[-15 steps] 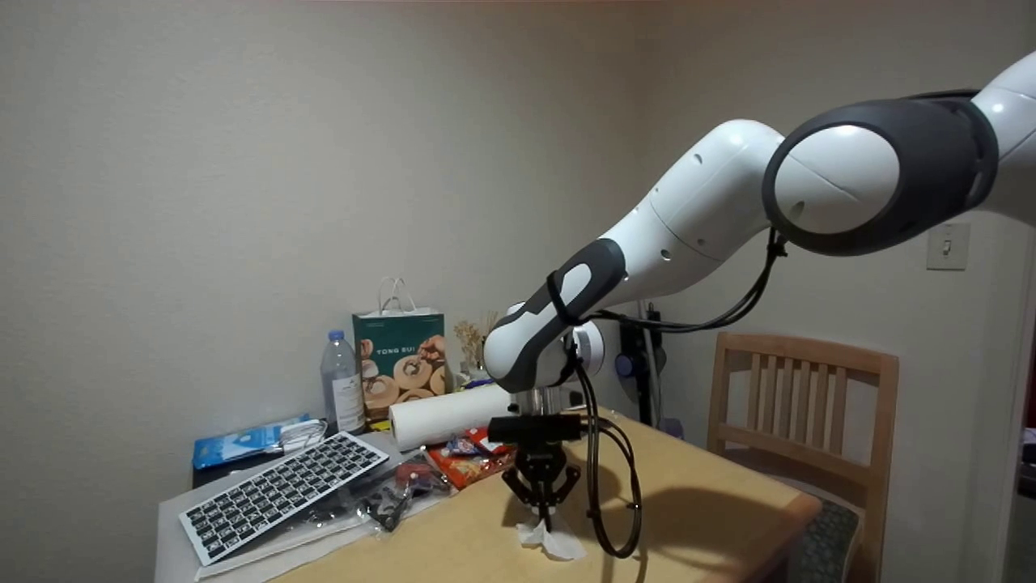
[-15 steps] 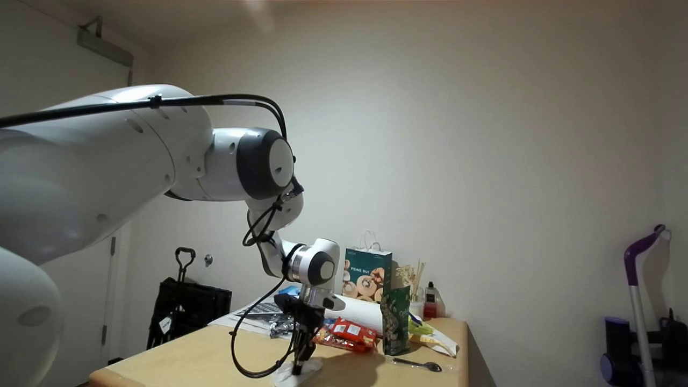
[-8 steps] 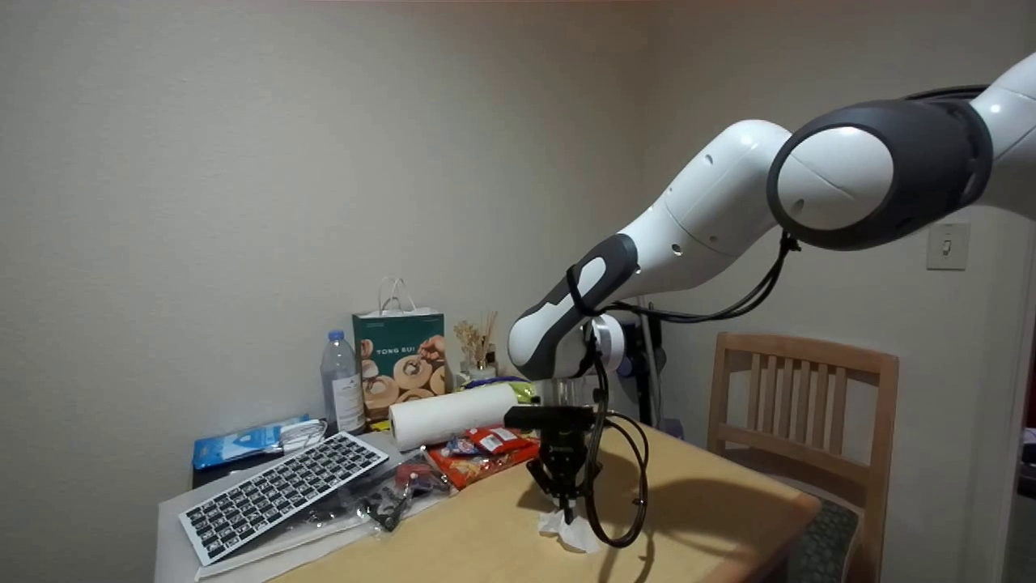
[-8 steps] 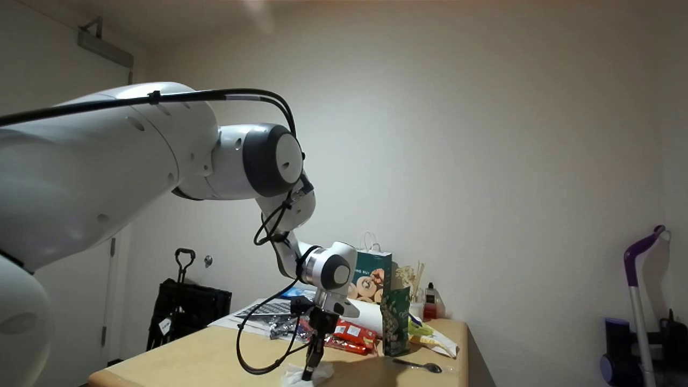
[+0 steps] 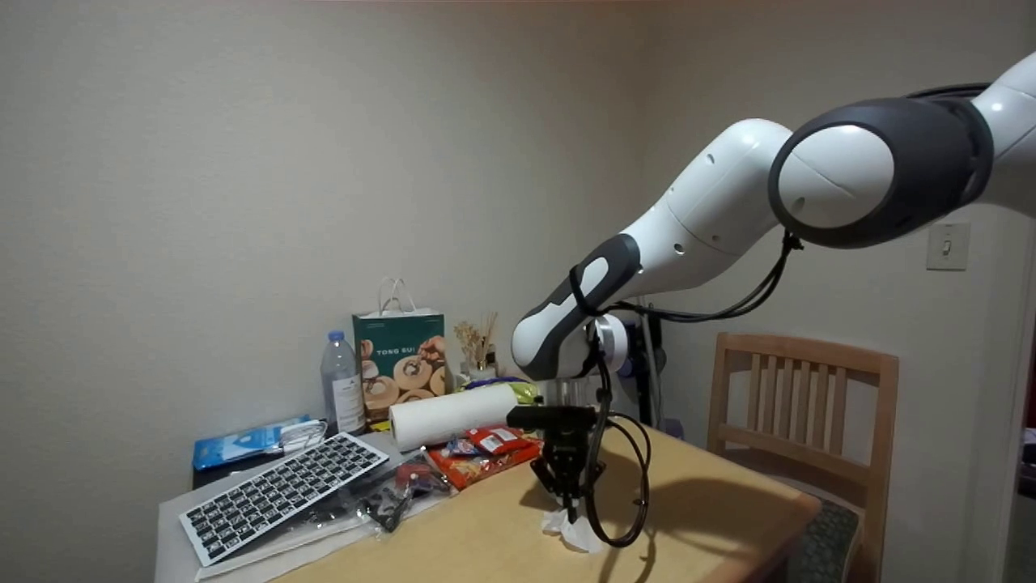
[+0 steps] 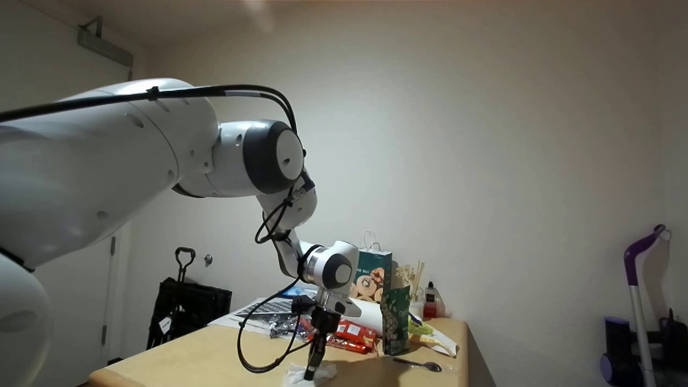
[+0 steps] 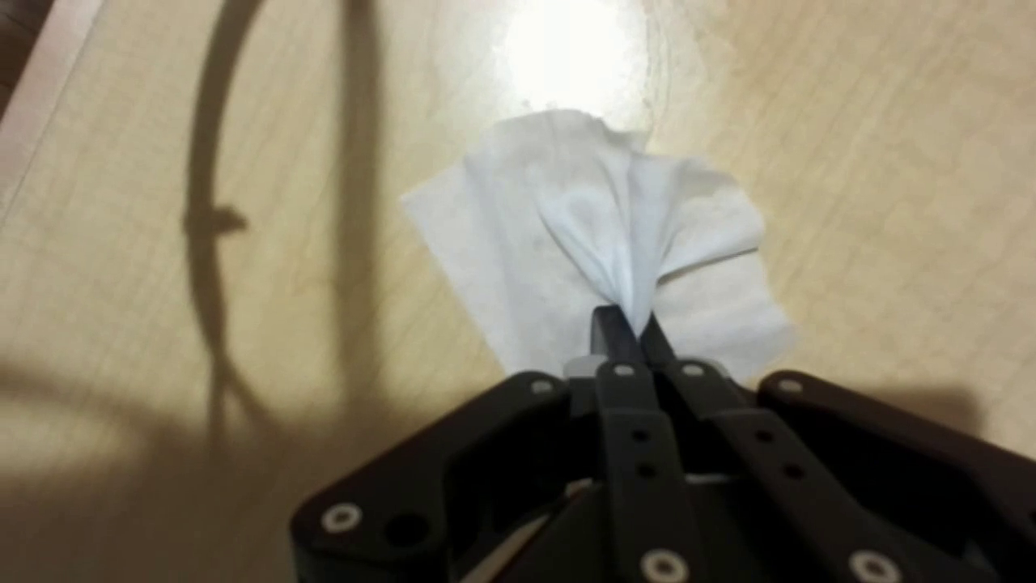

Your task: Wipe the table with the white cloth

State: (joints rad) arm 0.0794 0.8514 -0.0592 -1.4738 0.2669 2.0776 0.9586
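Observation:
The white cloth [image 7: 526, 235] lies fanned out and wrinkled on the light tan table [image 7: 874, 243] in the wrist view. Its middle is pinched up into a fold, and my gripper [image 7: 635, 328] is shut on that fold. In both exterior views the gripper [image 5: 571, 512] points down at the tabletop, with the cloth [image 5: 579, 534] spread around its fingertips. One exterior view cuts close to the lower edge of the cloth [image 6: 294, 375]. The part of the cloth beneath the fingers is hidden.
Snack packets [image 5: 486, 453], a paper towel roll [image 5: 449, 414] and a keyboard-patterned sheet [image 5: 283, 495] lie along the far side. A green pouch [image 6: 395, 321] stands near a dark spoon [image 6: 418, 365]. A bright glare [image 7: 575, 57] shows beyond the cloth. A wooden chair [image 5: 801, 405] stands past the table.
My gripper and the cloth have slid together across the tabletop, rightward in both exterior views. Most of that came in the earlier half second. The grip on the cloth has stayed shut.

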